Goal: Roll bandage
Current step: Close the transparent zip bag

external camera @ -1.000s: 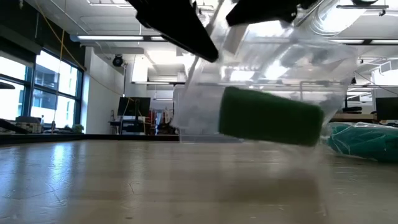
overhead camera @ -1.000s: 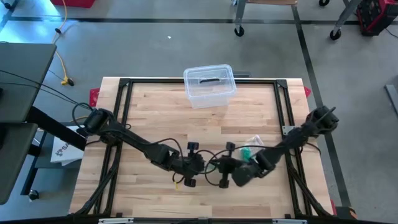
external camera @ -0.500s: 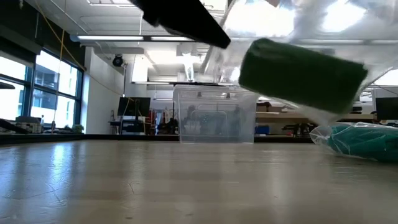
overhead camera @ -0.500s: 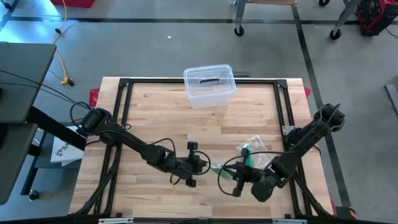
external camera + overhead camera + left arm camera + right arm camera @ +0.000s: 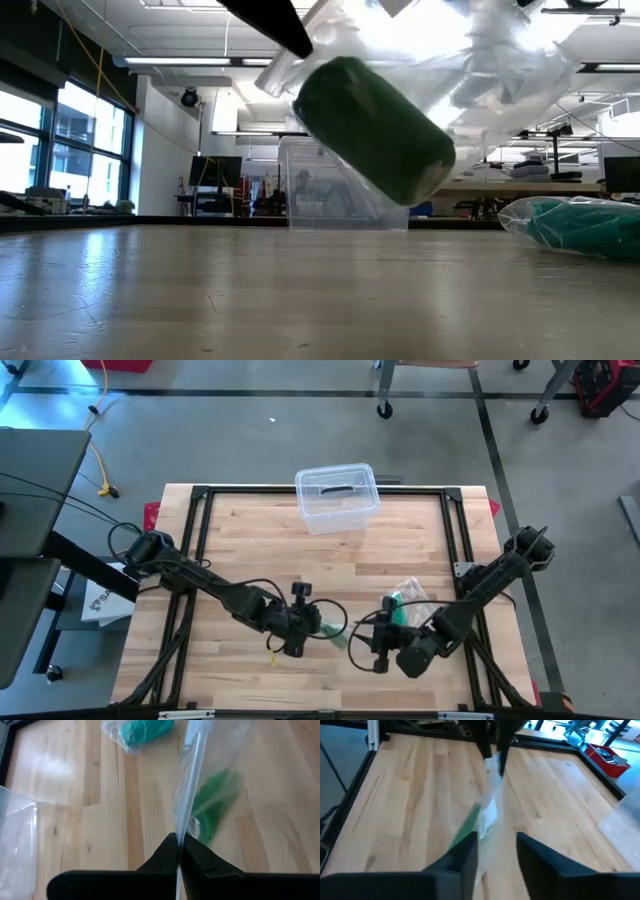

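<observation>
A dark green bandage roll (image 5: 375, 130) sits inside a clear plastic bag (image 5: 200, 780) that hangs over the middle of the table's near half. My left gripper (image 5: 178, 837) is shut on this bag and also shows in the high view (image 5: 318, 628). My right gripper (image 5: 497, 840) stands open just to the bag's right (image 5: 378, 643), with the bag's lower end close in front of its fingers. A second clear bag holding a teal bandage (image 5: 405, 600) lies flat on the wood farther right. My left gripper pinches an edge strip of the clear bag (image 5: 182, 822) between its two shut fingers, which slant downward. The bag hangs below the fingers, clear of the table, and the green roll inside it (image 5: 212, 805) is tilted. My right gripper: I cannot tell whether its finger (image 5: 465, 847) touches the bag's lower end (image 5: 470, 825).
A clear lidded box (image 5: 337, 498) stands at the table's far edge, in the middle. A black frame (image 5: 200, 495) runs around the wooden top. Bare wood lies to the left of and beyond both grippers.
My left gripper has shut on the bag and risen with it. My right gripper has drawn back toward the table's right and near edges, then opened and let go. The roll has gone from level to higher up and tilted.
</observation>
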{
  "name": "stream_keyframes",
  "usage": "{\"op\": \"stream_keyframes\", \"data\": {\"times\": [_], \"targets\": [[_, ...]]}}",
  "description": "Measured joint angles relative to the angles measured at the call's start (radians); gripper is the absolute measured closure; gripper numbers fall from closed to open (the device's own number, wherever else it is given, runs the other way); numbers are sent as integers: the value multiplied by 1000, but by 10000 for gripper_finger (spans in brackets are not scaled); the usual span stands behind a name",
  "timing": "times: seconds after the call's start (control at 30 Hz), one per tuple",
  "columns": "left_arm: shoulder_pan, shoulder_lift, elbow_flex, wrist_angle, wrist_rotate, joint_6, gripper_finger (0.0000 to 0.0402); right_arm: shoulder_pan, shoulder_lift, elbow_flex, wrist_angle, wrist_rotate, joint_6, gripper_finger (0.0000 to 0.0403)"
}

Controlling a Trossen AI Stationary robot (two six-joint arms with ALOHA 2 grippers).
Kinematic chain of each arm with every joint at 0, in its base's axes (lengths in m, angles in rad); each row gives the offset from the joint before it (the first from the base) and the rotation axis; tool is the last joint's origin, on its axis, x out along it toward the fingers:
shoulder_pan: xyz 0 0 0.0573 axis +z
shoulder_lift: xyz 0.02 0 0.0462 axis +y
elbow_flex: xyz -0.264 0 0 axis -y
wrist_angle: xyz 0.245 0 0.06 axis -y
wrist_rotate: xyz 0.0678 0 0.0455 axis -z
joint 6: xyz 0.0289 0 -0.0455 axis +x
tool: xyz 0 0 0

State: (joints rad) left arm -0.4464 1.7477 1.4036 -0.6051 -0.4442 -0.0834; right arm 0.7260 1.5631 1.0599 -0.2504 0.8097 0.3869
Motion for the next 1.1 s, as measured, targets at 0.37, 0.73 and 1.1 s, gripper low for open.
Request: {"op": "stream_keyframes", "data": {"times": [0.37,0.73,1.1], "targets": [[0,0,0,-20,17,-18,401,-58,0,0,169,-84,-161,238],[0,0,0,-20,17,-18,401,-94,0,0,246,-116,-216,291],[0,0,0,-17,16,-19,392,-88,1,0,269,-45,-247,398]]}}
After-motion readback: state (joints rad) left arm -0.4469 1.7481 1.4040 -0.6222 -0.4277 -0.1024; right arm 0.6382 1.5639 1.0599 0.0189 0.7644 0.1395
